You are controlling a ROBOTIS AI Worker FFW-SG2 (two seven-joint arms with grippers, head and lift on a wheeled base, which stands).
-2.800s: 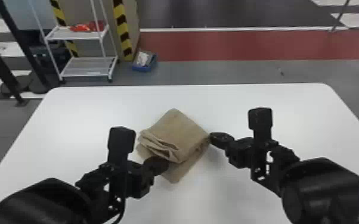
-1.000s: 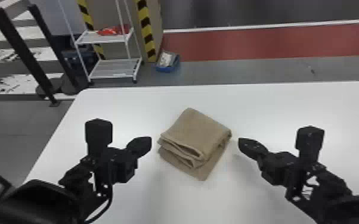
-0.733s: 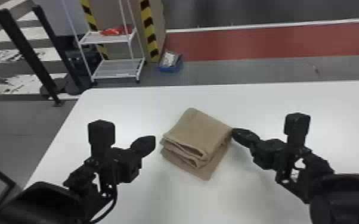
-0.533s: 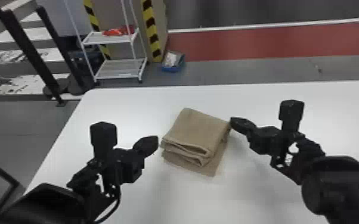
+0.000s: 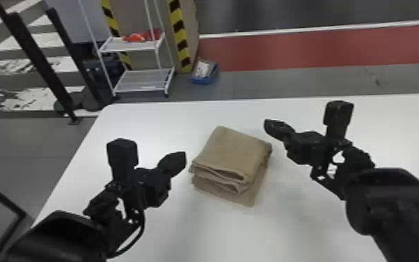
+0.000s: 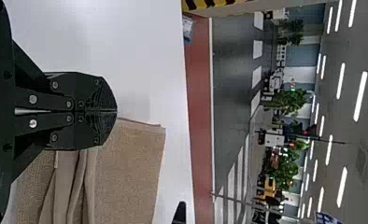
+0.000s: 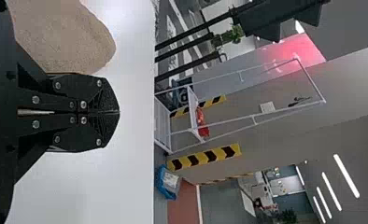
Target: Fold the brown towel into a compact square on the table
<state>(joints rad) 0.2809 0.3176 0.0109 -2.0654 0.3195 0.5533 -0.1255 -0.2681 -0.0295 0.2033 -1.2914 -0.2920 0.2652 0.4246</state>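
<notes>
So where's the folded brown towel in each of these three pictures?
Head view: the folded brown cloth towel is near the middle, on the smooth white table.
Left wrist view: the towel is beside and partly behind the black left end effector.
Right wrist view: part of the towel is beside the black right end effector.
Shared landmark: the small blue bin beyond the table.

The black two-fingered right gripper [image 5: 266,123], at the right corner of the folded brown fabric towel [image 5: 231,149] a moment ago, is now apart from it, farther forward. The black two-fingered left gripper [image 5: 183,156], earliest over the towel's front folds, now sits just off its left side.
</notes>
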